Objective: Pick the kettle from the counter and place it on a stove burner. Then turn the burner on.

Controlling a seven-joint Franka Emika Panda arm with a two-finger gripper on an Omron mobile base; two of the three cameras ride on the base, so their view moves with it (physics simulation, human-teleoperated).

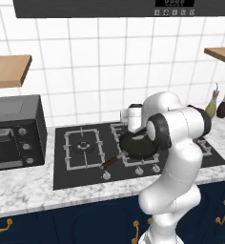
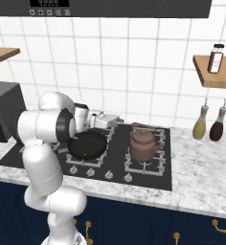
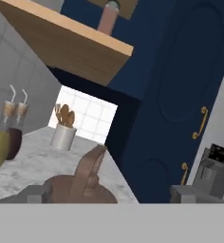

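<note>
- Kettle seated upright on the right-front burner of the black cooktop, square on the wire grate; placed there, by the look of it, so the first half of the task counts as done.
- Tool released: two light grey fingertips spread wide on either side of the kettle's arched handle in the hand view, nothing pinched between them; probably parted that wide to clear the handle without dragging it.
- Seen close in the hand view, kettle lid and handle beyond the open tips, so tool just short of the kettle, no contact.
- Kettle squat and rounded, brown-copper with a dull metallic sheen, thin arched handle on top and short spout to one side.
- Frying pan round, shallow and matte black, resting on the neighbouring burner, brown handle sticking out toward the front edge; well apart from the kettle, so no crowding.
- Row of small silver knobs along the front strip of the cooktop; likely next target, with the one matching the kettle's burner to be picked out among several alike.
- Worktop of white-grey speckled marble, smooth and flat, over navy cabinet fronts with gold handles.
- Two slim bottles upright near the tiled wall, right of the cooktop, out of the working path.
- Dark toaster oven boxy, on the worktop left of the cooktop.
</note>
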